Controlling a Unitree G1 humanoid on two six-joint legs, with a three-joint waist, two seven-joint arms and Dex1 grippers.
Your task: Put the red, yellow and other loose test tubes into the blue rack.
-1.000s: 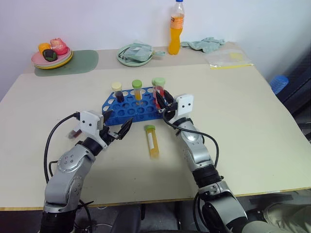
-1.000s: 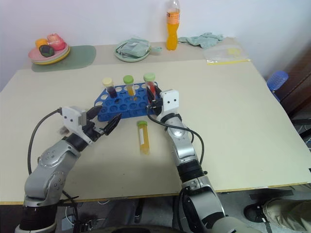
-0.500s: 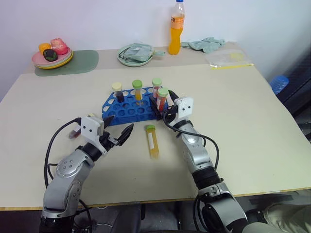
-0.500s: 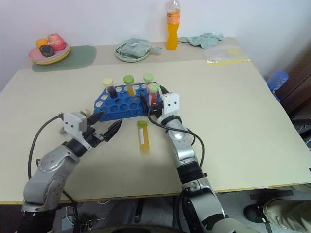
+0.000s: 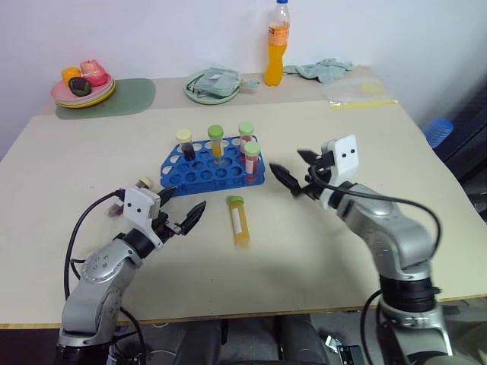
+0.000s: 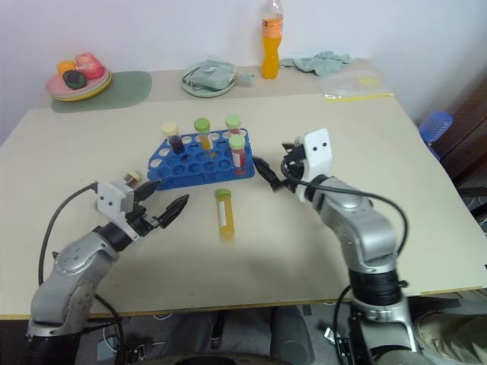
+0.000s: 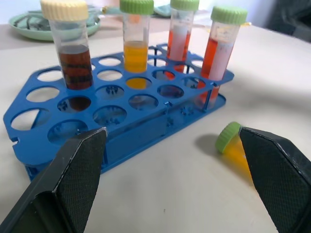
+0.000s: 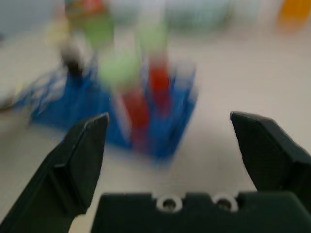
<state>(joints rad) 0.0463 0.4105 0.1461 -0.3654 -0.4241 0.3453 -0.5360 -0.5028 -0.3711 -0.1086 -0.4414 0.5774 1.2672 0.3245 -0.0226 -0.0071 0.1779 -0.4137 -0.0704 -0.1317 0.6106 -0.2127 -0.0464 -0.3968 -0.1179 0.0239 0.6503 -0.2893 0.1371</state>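
While four tubes (image 7: 132,39) fill blue rack (image 7: 121,131), yellow tube (image 5: 239,220) loose

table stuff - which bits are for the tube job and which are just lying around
For the job:
blue rack
four tubes standing in it
yellow tube lying loose

Lying about:
orange drink bottle
plate of fruit
green plate
cloth
plastic bag
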